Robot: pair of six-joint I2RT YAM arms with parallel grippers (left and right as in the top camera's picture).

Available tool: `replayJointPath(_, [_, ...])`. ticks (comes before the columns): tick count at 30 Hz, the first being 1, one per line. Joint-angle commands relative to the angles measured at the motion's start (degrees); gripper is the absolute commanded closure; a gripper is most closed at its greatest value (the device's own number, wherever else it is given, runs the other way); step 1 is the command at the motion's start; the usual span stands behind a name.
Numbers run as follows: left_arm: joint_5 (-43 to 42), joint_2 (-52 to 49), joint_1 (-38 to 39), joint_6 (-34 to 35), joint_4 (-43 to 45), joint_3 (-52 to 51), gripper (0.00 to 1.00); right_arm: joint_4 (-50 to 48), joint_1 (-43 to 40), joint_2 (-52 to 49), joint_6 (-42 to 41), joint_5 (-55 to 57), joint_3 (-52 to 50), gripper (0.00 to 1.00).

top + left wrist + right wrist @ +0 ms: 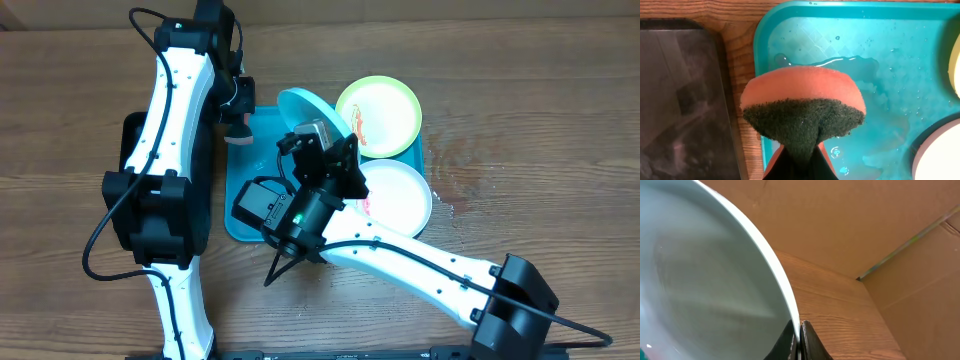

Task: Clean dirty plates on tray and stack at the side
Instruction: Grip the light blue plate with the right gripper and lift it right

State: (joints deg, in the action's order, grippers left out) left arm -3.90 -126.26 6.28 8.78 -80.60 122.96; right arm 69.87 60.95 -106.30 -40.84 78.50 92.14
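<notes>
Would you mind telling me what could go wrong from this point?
The right gripper pinches the light blue plate only at its thin rim; scrubbing might lever it loose onto the wet tray. The left gripper holds the sponge by one edge, so it may fold under pressure.

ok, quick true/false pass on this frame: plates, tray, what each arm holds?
1. The right fingers pinch the light blue plate by its rim. True.
2. The left fingers hold a sponge. True.
3. The yellow-green plate is clean. False: it carries a red smear.
4. The tray is dry. False: water pools on it.
5. The light blue plate lies flat in the tray. False: it is held up, tilted.
</notes>
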Motion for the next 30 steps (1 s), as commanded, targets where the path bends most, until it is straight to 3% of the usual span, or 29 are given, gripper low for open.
replayJointPath(1, [-0.66, -0.02, 0.22, -0.85, 0.04, -0.39, 0.96, -0.35, 0.22, 4.02, -3.15, 2.32, 1.49, 0.96])
replayJointPath(7, [-0.66, -0.02, 0.22, -0.85, -0.55, -0.39, 0.96, -0.11, -0.81, 4.52, -3.13, -10.36, 1.49, 0.96])
replayJointPath(11, [-0.66, -0.02, 0.22, -0.85, -1.4, -0.39, 0.96, 0.35, -4.17, 4.52, -2.1, -26.23, 1.49, 0.96])
replayJointPath(17, [-0.68, -0.02, 0.22, -0.83, -2.36, -0.39, 0.96, -1.44, -12.46, 5.22, 6.16, -49.05, 1.49, 0.96])
replayJointPath(24, [-0.68, -0.02, 0.39, -0.83, -2.69, -0.39, 0.96, -5.73, -29.09, 10.34, 18.27, -76.15, 1.49, 0.96])
replayJointPath(30, [-0.66, -0.02, 1.7, -0.83, -2.71, -0.39, 0.96, -3.13, -48.39, 10.99, 20.26, -83.76, 1.29, 0.96])
